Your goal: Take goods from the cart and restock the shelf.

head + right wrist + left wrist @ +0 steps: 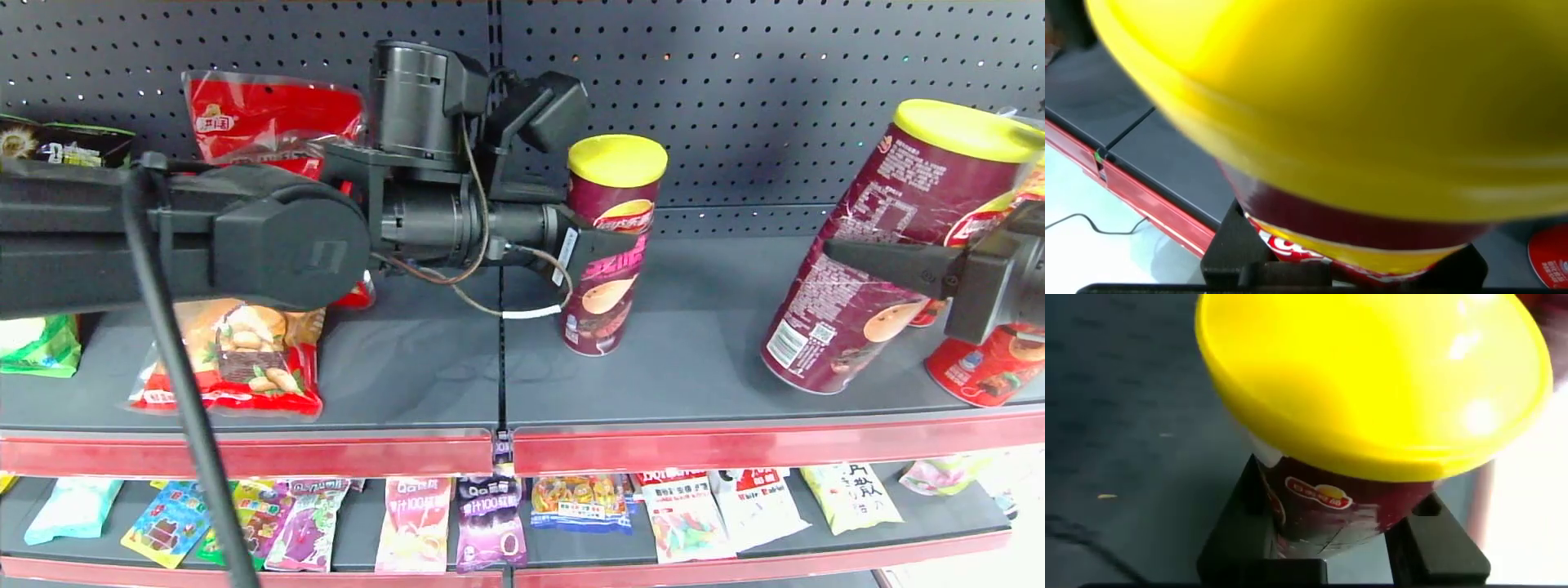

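Our left hand [606, 245] clamps the upright can [614, 196], its base seemingly touching the shelf [408, 367] just below. Our right hand [894, 261] clamps the tilted can [849, 327], which likely needs righting first.

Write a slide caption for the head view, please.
Left claw grips an upright maroon yellow-lidded cardboard canister at the grey metal shelf; right claw grips a tilted matching canister.
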Robot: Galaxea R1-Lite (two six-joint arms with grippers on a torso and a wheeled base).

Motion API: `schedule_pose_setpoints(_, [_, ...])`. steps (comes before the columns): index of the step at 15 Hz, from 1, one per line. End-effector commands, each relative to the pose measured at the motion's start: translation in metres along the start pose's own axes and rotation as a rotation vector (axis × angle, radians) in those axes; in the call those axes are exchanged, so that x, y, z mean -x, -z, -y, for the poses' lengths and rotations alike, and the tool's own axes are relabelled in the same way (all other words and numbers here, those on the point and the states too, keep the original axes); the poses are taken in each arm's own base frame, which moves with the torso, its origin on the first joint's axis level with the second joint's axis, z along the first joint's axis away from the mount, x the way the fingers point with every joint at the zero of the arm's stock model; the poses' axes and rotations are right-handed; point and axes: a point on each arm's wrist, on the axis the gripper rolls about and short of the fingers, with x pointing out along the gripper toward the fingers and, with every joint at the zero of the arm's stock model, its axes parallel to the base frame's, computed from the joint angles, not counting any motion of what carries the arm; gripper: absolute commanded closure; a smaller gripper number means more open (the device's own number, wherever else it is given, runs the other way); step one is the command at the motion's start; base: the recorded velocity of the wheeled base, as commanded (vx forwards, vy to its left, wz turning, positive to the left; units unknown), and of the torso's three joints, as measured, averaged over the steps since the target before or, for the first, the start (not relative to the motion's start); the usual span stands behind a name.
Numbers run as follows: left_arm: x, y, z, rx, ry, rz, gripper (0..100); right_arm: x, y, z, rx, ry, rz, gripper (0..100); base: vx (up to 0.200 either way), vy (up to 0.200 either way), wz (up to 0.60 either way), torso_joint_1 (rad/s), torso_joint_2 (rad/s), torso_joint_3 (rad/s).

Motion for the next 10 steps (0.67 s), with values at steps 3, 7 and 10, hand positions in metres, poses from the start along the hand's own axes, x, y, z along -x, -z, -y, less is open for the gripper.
schedule_pose_setpoints(3, [0.034, -0.002, 0.014, -0.063, 0.099, 0.015, 100, 0.001, 0.001, -0.001, -0.001, -0.002, -0.003, 100, 0.000, 0.000, 0.00, 0.000, 0.00, 0.000])
schedule_pose_setpoints(7, [0.036, 0.006, 0.008, -0.106, 0.137, 0.008, 100, 0.001, 0.002, 0.000, -0.001, -0.001, -0.005, 100, 0.000, 0.000, 0.00, 0.000, 0.00, 0.000])
schedule_pose_setpoints(10, [0.036, 0.006, 0.012, -0.105, 0.183, 0.017, 100, 0.001, 0.002, 0.000, -0.001, -0.001, -0.005, 100, 0.000, 0.000, 0.00, 0.000, 0.00, 0.000])
